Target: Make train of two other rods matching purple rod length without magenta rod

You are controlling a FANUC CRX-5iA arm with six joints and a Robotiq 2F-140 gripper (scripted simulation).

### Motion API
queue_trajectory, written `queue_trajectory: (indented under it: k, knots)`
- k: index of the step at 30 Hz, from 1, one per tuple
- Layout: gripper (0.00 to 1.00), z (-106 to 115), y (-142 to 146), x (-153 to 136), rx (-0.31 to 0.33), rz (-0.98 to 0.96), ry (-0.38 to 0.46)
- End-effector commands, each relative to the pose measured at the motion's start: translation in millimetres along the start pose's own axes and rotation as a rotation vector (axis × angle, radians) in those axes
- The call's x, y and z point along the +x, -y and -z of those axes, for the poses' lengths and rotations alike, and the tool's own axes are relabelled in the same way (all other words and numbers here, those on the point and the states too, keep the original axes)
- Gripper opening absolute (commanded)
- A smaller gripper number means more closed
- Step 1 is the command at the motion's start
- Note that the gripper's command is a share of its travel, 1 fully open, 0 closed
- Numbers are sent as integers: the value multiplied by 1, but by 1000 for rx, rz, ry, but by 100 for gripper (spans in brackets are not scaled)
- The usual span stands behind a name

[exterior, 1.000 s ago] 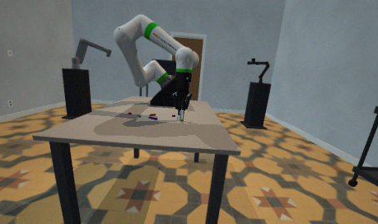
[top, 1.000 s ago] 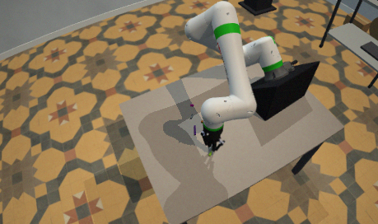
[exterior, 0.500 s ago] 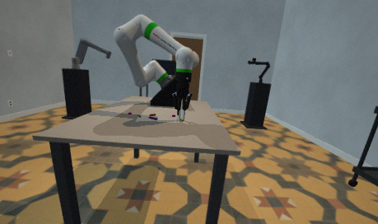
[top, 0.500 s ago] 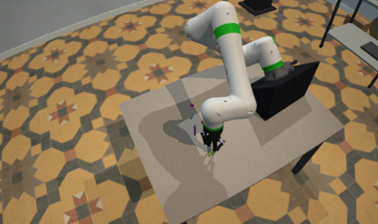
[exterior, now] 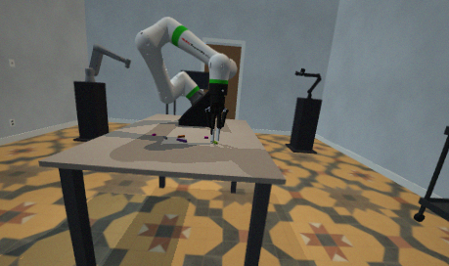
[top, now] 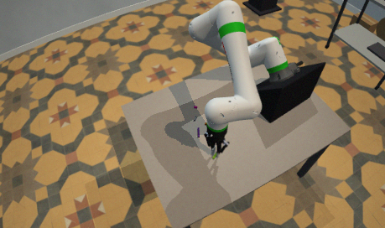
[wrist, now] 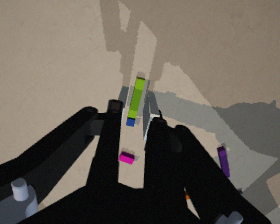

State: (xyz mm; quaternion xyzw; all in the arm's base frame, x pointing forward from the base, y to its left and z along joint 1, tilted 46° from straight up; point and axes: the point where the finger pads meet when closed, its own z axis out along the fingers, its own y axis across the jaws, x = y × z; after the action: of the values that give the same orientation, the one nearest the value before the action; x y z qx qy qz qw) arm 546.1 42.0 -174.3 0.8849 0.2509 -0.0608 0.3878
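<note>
In the wrist view a lime rod (wrist: 136,96) lies flat on the table with a small blue rod (wrist: 131,121) at its near end, in line with it and touching or nearly so. My gripper (wrist: 136,100) (top: 216,150) (exterior: 214,136) stands upright over the lime rod. Its fingers are slightly apart on either side of the rod, with a slit of table showing on each side. The lime rod's tip (top: 215,156) (exterior: 215,142) shows below the fingers. The purple rod (top: 198,132) (exterior: 182,140) (wrist: 223,160) lies apart to the side.
A magenta rod (wrist: 127,157) shows between the finger bases. Another magenta rod (top: 195,107) (exterior: 154,134) and an orange rod (top: 205,124) (exterior: 181,136) lie farther back. The arm's black base (top: 292,90) stands at the middle of the table's back edge.
</note>
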Motion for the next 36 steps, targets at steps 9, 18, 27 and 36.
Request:
queue_trajectory:
  k: [9, 18, 27, 36]
  knots:
    - [15, 49, 0, 0, 0, 0, 0]
    - [15, 78, 0, 0, 0, 0, 0]
    - [100, 79, 0, 0, 0, 0, 0]
    - [100, 79, 0, 0, 0, 0, 0]
